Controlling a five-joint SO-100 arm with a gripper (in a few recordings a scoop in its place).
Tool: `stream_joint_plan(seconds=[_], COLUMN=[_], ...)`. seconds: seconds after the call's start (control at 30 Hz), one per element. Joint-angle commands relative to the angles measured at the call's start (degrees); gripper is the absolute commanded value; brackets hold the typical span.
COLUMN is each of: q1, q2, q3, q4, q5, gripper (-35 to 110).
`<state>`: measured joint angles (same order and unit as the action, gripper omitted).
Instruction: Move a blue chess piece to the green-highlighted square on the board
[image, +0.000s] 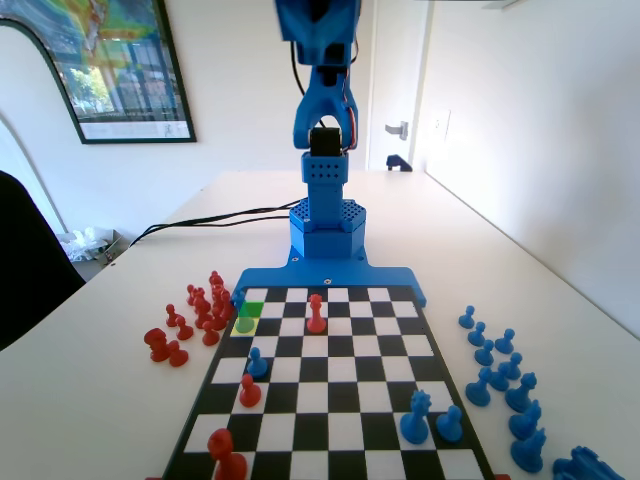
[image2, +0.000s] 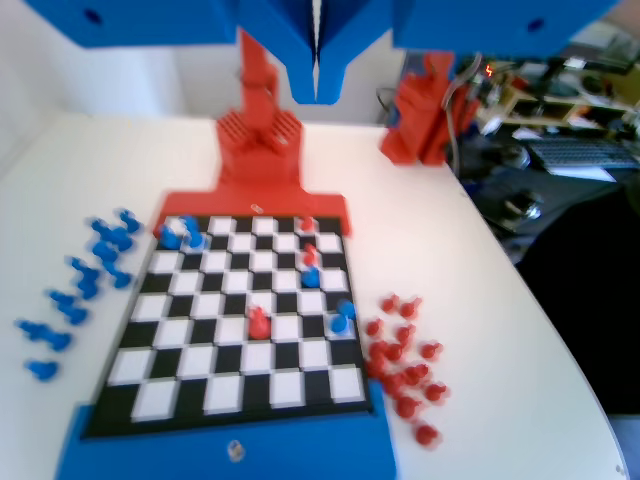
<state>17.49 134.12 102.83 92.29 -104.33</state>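
The board (image: 330, 400) lies in front of the blue arm (image: 322, 120), which is raised high. A solid green square (image: 252, 308) sits in the left column near the arm. Just in front of it, a small greenish-tinted blue pawn (image: 245, 324) stands on a yellow square. In the wrist view that pawn (image2: 343, 315) is at the board's right edge. A second blue pawn (image: 257, 362) (image2: 311, 277) stands further along the board. My gripper (image2: 316, 95) hangs high above the board, jaws pressed together with nothing between them.
On the board are red pawns (image: 316, 313) (image: 250, 390), a red piece (image: 225, 450), a tall blue crowned piece (image: 415, 417) and a blue pawn (image: 449, 423). Several loose red pieces (image: 195, 315) lie left of the board, and several blue ones (image: 500, 375) right of it.
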Motion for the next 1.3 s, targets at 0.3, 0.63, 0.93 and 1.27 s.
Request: stream_joint_plan(seconds=[0.3, 0.63, 0.93, 1.27], q1=[10.6, 8.3, 7.2, 9.8], q2=[-21.9, -35.7, -33.7, -33.0], q3=[-7.6, -7.8, 10.1, 18.2], q4=[-1.6, -11.3, -26.8, -35.1], q5=[-13.1, -14.7, -17.3, -20.4], gripper=[1, 1, 7, 11])
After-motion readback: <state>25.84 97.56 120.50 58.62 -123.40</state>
